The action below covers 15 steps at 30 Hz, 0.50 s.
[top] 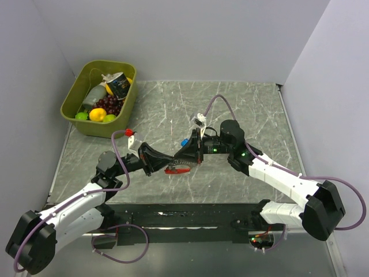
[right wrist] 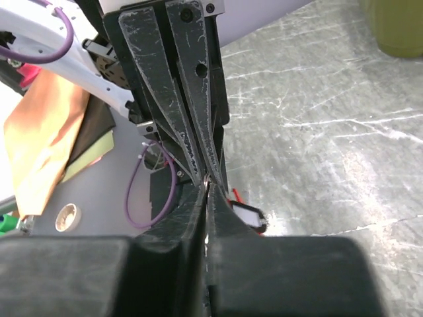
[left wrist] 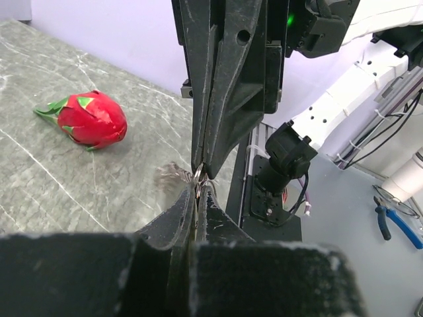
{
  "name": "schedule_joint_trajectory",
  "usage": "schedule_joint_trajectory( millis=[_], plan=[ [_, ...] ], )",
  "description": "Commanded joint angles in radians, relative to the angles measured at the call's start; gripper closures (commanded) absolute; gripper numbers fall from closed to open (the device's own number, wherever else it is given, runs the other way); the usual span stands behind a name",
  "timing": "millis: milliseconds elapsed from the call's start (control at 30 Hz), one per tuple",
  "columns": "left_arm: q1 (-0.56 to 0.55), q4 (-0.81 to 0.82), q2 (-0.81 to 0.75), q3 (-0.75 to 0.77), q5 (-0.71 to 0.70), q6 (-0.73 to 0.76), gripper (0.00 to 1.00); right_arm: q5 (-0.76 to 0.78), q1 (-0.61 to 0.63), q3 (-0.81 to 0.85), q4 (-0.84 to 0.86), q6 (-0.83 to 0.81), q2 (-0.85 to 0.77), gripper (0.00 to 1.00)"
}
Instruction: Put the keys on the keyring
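Observation:
The keyring [top: 176,170], a red curved clip, hangs low between the two grippers above the middle of the table. In the right wrist view a bit of the red clip [right wrist: 236,195] shows beside a black-framed white tag. My left gripper [left wrist: 197,188] is shut on a silvery ring [left wrist: 199,177] of the keyring. My right gripper [right wrist: 207,188] comes from the opposite side, tip to tip with the left, and is shut on the same thin metal ring [right wrist: 209,179]. A blue piece shows just beside the right fingers; whether it touches anything is unclear.
A green bin [top: 72,104] holding toy fruit and a can stands at the back left. A red toy fruit [left wrist: 92,120] with a green top lies on the marble tabletop under the right arm. Purple cables loop off both arms.

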Motion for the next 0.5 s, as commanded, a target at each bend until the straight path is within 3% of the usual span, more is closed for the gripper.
schedule_joint_trajectory(
  millis=[0, 100, 133, 167, 200, 467],
  plan=[
    [-0.009, 0.032, -0.020, 0.012, 0.038, 0.017, 0.99, 0.065, -0.005, 0.037, 0.038, 0.016, -0.017, 1.00],
    [-0.011, 0.009, -0.028, 0.011, 0.029, 0.037, 0.93, 0.070, -0.005, 0.031, 0.041, 0.014, -0.022, 1.00],
    [-0.011, -0.008, -0.036, 0.009, 0.032, 0.043, 0.83, 0.074, -0.005, 0.030, 0.038, 0.014, -0.028, 1.00],
    [-0.011, -0.028, -0.042, 0.015, 0.018, 0.049, 0.56, 0.082, -0.005, 0.033, 0.031, 0.013, -0.030, 1.00],
    [-0.011, -0.048, -0.051, 0.017, 0.001, 0.058, 0.49, 0.102, -0.005, 0.030, 0.028, 0.014, -0.033, 1.00],
    [-0.011, -0.209, -0.220, 0.003, -0.260, 0.072, 0.23, 0.214, -0.006, 0.024, -0.026, 0.045, -0.070, 1.00]
  ],
)
